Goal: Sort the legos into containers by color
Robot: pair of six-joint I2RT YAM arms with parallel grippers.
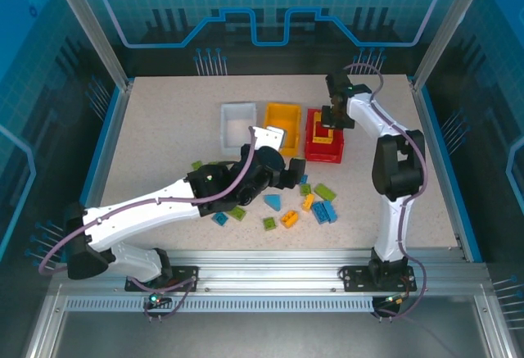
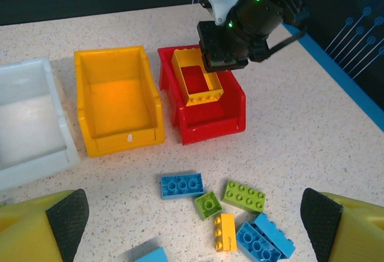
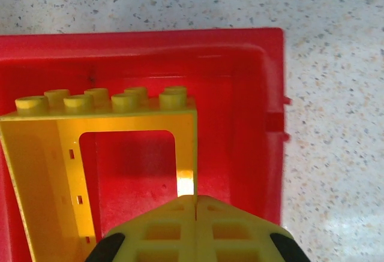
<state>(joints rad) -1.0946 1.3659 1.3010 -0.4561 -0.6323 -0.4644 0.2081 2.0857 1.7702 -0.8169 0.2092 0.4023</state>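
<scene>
The right pincer is pressed together on a thin side bar of a yellow frame, a window-shaped lego with studs along one edge. It holds this frame over the red bin, with part of the frame already inside the walls. So the frame lies directly below and ahead of this pincer, its long axis along the depth of the bin, and I judge that opening the fingers is enough to drop it there. The yellow bin, which matches the frame's colour, stands just beside the red one and looks bare inside. Whether red is the intended place I cannot tell. The left pincer is spread wide and hovers high over the surface, pointing toward the bins, with the loose legos just ahead of it and at its side. The left arm is clearly the nearer one to them. The closest piece between its fingers is a yellow brick. Its long axis runs away from the pincer, so the fingers would close across its short width. There are three bins in a row: the white bin, the yellow, the red. On the surface I count about twelve loose legos: five green, about five blue, two yellow. The left arm may hide some, so this count is not sure.
</scene>
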